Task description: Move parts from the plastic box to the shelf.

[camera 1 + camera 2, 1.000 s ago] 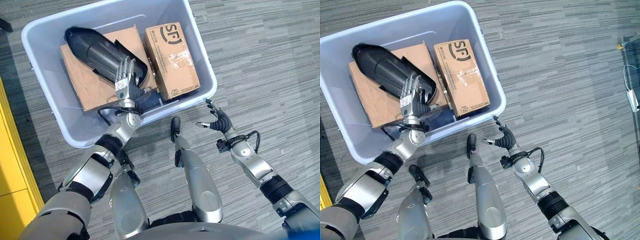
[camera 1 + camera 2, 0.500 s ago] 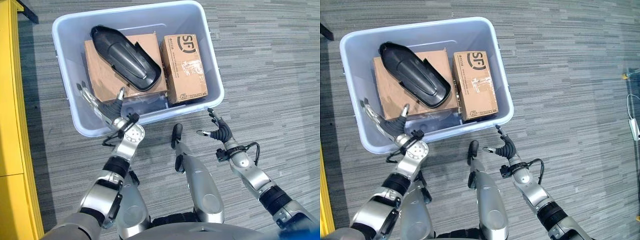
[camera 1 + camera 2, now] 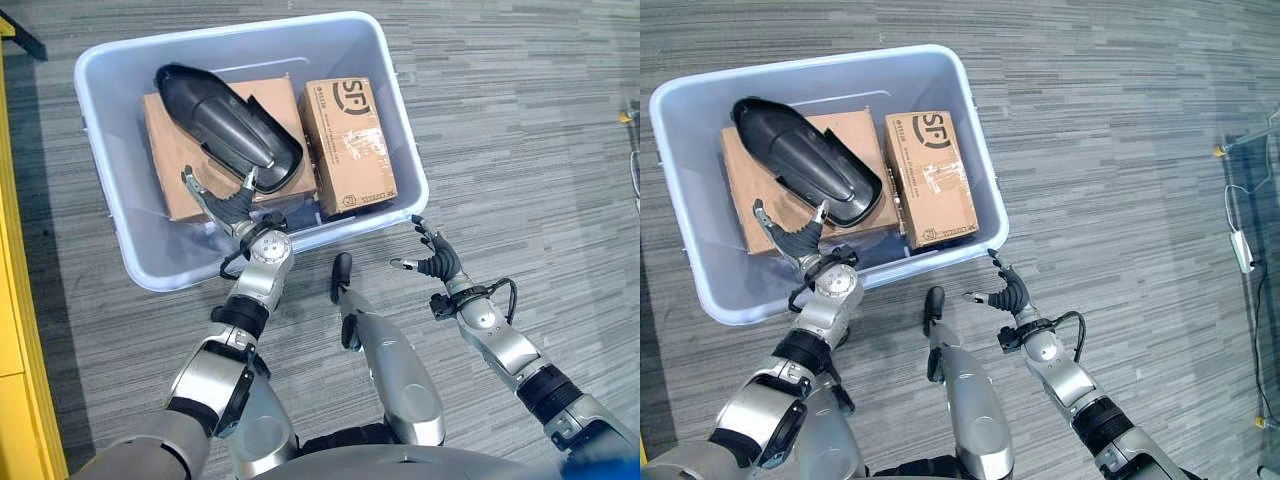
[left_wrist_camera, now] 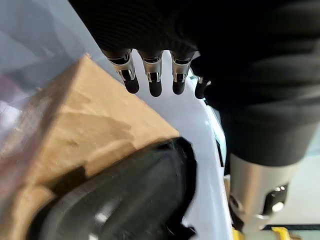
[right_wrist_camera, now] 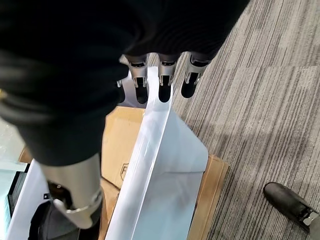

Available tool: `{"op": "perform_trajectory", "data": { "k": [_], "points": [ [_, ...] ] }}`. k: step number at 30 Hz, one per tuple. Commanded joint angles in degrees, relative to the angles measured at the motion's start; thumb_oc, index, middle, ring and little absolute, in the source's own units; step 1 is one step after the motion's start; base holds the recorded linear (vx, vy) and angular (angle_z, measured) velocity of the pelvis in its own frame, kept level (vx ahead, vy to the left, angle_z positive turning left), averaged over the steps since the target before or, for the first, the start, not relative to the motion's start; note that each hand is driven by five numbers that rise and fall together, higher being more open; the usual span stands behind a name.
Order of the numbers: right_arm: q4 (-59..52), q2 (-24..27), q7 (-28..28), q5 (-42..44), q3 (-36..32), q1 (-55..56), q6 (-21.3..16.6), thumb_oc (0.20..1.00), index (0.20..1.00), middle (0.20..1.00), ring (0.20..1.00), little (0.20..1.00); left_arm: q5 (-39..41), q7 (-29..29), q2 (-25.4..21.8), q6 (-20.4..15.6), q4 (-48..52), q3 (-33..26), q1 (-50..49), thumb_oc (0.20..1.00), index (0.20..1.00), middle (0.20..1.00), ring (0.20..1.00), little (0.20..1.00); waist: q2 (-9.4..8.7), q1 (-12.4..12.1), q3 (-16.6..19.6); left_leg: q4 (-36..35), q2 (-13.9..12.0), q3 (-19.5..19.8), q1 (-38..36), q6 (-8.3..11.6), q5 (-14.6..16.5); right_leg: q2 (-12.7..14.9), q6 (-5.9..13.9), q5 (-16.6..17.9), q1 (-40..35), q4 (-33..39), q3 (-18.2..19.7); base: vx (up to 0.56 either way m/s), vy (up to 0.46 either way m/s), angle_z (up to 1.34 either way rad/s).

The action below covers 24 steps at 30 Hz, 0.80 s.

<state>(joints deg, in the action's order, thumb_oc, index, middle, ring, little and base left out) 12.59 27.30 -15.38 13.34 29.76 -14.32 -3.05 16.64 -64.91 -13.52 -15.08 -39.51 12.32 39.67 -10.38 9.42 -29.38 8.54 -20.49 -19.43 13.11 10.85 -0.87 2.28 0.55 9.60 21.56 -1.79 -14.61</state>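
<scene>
Reaching over the near rim of the plastic box (image 3: 105, 215), the robot's left hand (image 3: 228, 205) spreads its fingers loose above a cardboard carton (image 3: 170, 150), grasping nothing. From the head cameras, a black molded part (image 3: 228, 125) lies across that carton inside the box, with a taped cardboard carton (image 3: 347, 143) just beside it. Outside the box's near right corner, the right hand (image 3: 1008, 294) hangs over grey carpet (image 3: 1120, 180), fingers relaxed and empty. The left wrist camera shows straight fingers (image 4: 154, 82) above cardboard and the black part. The right wrist camera shows released fingers (image 5: 165, 85) over the box rim.
</scene>
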Motion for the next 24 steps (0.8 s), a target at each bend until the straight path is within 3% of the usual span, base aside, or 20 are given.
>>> {"op": "perform_trajectory", "data": {
  "k": [1,11,12,15,20,24],
  "points": [
    [-3.59,0.38,0.45,0.21,-1.07,-2.77,-0.72,1.000,1.000,1.000,1.000,1.000,3.65,0.63,-4.40,2.41,-0.37,-0.30,4.23,1.000,1.000,1.000,1.000,1.000,-5.14,-0.22,-0.42,6.31,-1.76,1.08,7.85,0.48,-1.41,0.73,4.27,-8.72,-1.53,-6.91,0.68,0.04,-0.049,-0.14],
    [-3.38,0.34,-0.27,0.98,0.47,-3.76,0.19,1.000,1.000,1.000,1.000,1.000,7.96,1.25,-5.83,6.89,-6.78,-1.43,8.99,1.000,1.000,1.000,1.000,1.000,-6.53,0.93,-0.42,8.57,-2.55,1.55,10.64,0.80,-0.57,0.16,4.01,-9.15,1.15,-8.37,0.81,0.03,-0.033,-0.04],
    [-3.41,0.42,-0.29,1.09,0.58,-3.87,0.49,1.000,1.000,1.000,1.000,1.000,12.80,0.66,-5.84,6.91,-8.18,-2.28,9.77,1.000,1.000,1.000,1.000,1.000,-6.74,1.12,-0.42,9.31,-2.61,1.90,11.48,0.85,-0.30,0.02,3.93,-9.21,1.76,-8.67,0.82,0.03,-0.040,0.02],
    [-3.30,0.42,-0.39,1.18,0.87,-4.14,0.68,1.000,1.000,1.000,1.000,1.000,13.15,0.51,-5.99,6.66,-9.81,-3.09,10.39,1.000,1.000,1.000,1.000,1.000,-7.00,1.26,-0.42,10.03,-2.72,2.31,12.43,0.99,-0.14,-0.07,3.90,-9.22,2.52,-9.05,0.78,0.03,-0.038,0.01],
    [-3.33,0.82,-0.88,1.42,1.47,-3.83,0.40,1.000,1.000,1.000,1.000,1.000,13.62,-8.79,-6.11,4.84,-12.69,-5.24,9.99,1.000,1.000,1.000,1.000,1.000,-7.26,1.09,-0.42,10.42,-2.62,3.38,14.06,1.12,-0.04,-0.20,3.83,-9.51,3.76,-9.67,0.65,0.03,-0.055,0.03],
    [-2.28,0.43,-1.84,2.24,2.83,-5.32,0.32,1.000,1.000,1.000,1.000,1.000,15.33,-5.13,-6.27,4.76,-15.85,-6.11,10.66,1.000,1.000,1.000,1.000,1.000,-7.80,0.83,-0.42,10.79,-2.79,4.18,15.17,1.37,-0.10,-0.23,3.88,-9.28,4.41,-9.72,0.39,0.02,-0.064,0.07]
  ]
}}
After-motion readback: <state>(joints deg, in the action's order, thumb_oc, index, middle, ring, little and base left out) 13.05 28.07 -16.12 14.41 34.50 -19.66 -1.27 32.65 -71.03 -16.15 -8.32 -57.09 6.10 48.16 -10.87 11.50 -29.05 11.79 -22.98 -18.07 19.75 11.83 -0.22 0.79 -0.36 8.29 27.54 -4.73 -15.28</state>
